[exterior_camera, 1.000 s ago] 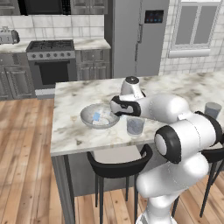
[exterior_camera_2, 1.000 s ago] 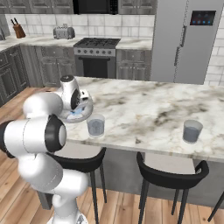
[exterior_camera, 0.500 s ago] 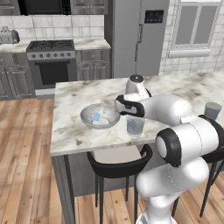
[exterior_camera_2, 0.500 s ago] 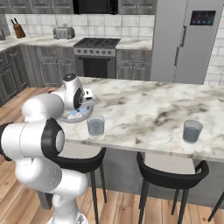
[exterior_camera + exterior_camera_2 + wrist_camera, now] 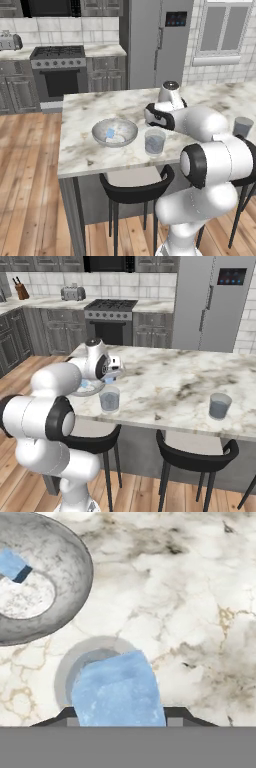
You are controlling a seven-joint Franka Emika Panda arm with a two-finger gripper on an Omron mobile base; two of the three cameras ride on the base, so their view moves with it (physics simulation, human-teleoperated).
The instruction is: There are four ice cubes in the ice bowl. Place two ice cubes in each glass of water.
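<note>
My gripper is shut on a pale-blue ice cube. It hangs directly over the near glass of water, whose rim shows under the cube. From the base views the hand hovers just above that glass, with the held ice cube a blue speck below the hand. The ice bowl lies to the glass's left, and one more ice cube rests inside it. The second glass of water stands far right near the counter's front edge.
The marble island counter has broad free surface between the two glasses. Black stools stand under its front edge. A stove and a fridge line the back wall.
The hand has carried the ice cube rightwards, from above the bowl's edge to above the near glass. Bowl and glasses have stayed put.
</note>
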